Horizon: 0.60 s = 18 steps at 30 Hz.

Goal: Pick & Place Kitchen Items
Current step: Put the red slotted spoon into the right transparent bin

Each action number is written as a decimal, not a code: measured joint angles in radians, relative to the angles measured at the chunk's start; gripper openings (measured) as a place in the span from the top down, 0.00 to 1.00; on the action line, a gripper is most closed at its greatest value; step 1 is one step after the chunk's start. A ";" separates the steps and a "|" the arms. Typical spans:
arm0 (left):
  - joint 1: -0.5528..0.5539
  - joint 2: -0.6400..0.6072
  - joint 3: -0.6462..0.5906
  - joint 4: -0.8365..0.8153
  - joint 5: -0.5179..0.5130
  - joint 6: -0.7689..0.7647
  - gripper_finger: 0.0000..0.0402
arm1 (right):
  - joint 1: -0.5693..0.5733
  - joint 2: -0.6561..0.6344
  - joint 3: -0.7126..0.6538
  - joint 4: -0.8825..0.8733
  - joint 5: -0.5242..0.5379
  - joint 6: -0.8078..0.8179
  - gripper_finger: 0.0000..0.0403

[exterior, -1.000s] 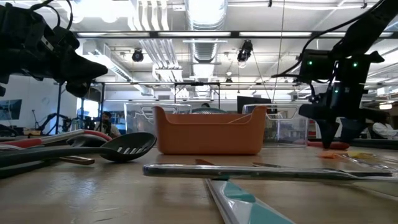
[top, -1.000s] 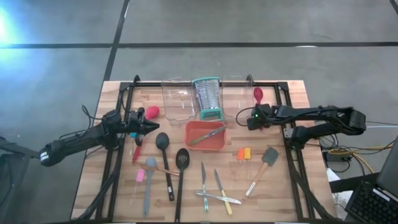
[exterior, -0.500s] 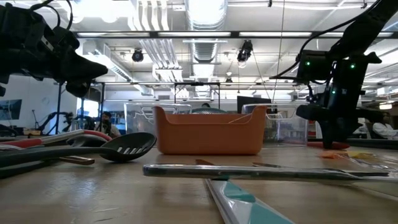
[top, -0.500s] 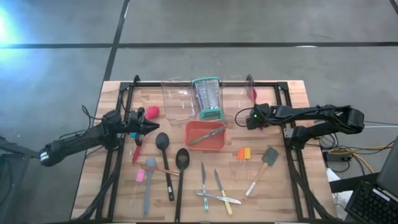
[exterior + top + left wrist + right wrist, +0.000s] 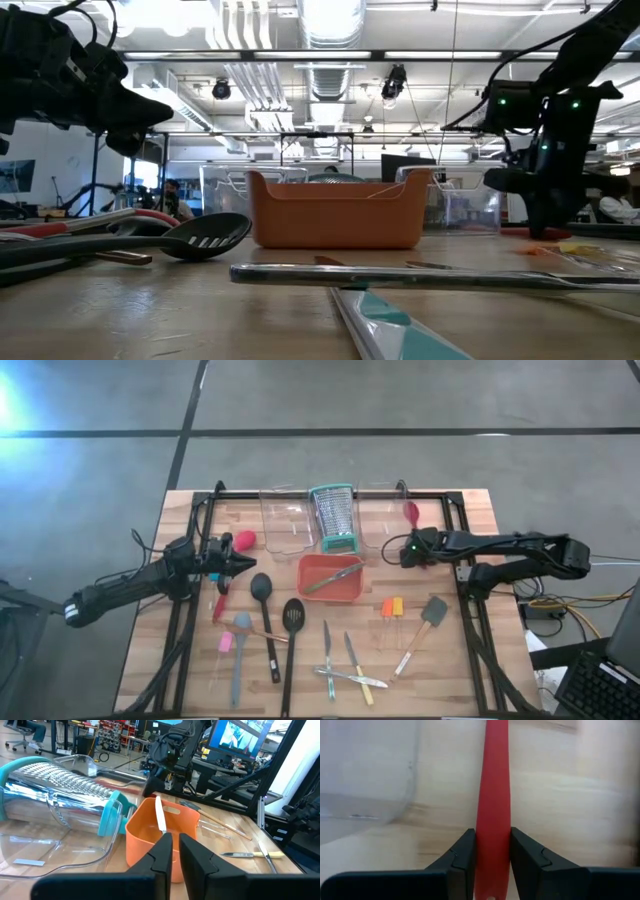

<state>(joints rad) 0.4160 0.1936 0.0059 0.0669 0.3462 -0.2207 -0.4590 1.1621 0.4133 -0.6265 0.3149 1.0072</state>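
Right wrist view gives me the clearest read: the red spoon (image 5: 492,795) has its handle pinched between my right gripper (image 5: 491,855) fingers, both pads pressed against it, with the wooden table (image 5: 570,810) below. From the high view that spoon (image 5: 412,512) lies near the table's far edge, beside a clear bin (image 5: 378,520), and the right gripper (image 5: 408,549) sits at its handle end.

The orange tray (image 5: 312,588) at the table's middle holds one slim metal utensil (image 5: 335,576) lying slantwise across it. Another clear bin (image 5: 285,520) stands next to the steel grater (image 5: 333,518); I cannot tell if either bin holds anything.

My left gripper (image 5: 240,560) hovers over the table's left part with its fingers (image 5: 162,851) nearly together and nothing between them. Below it lie a black spoon (image 5: 264,595), a slotted turner (image 5: 292,622) and a grey spatula (image 5: 240,645); small knives (image 5: 345,670) lie nearer the front edge.
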 joint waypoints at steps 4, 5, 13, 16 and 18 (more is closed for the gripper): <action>0.000 0.000 0.000 0.000 0.000 0.000 0.90 | -0.001 -0.053 -0.002 -0.074 0.016 0.037 0.80; 0.000 0.000 0.000 0.000 0.000 0.000 0.90 | 0.001 -0.067 -0.002 -0.080 0.020 0.036 0.80; 0.000 0.000 0.000 0.000 0.000 0.000 0.91 | 0.001 -0.181 -0.001 -0.089 0.031 0.028 0.80; 0.000 0.000 0.000 0.000 0.000 0.000 0.90 | 0.002 -0.219 0.000 -0.104 0.030 0.026 0.80; 0.000 0.000 0.000 0.000 0.000 0.000 0.90 | 0.002 -0.238 0.000 -0.111 0.028 0.025 0.80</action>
<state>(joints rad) 0.4161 0.1936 0.0059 0.0672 0.3462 -0.2207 -0.4572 0.9240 0.4129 -0.7378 0.3433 1.0319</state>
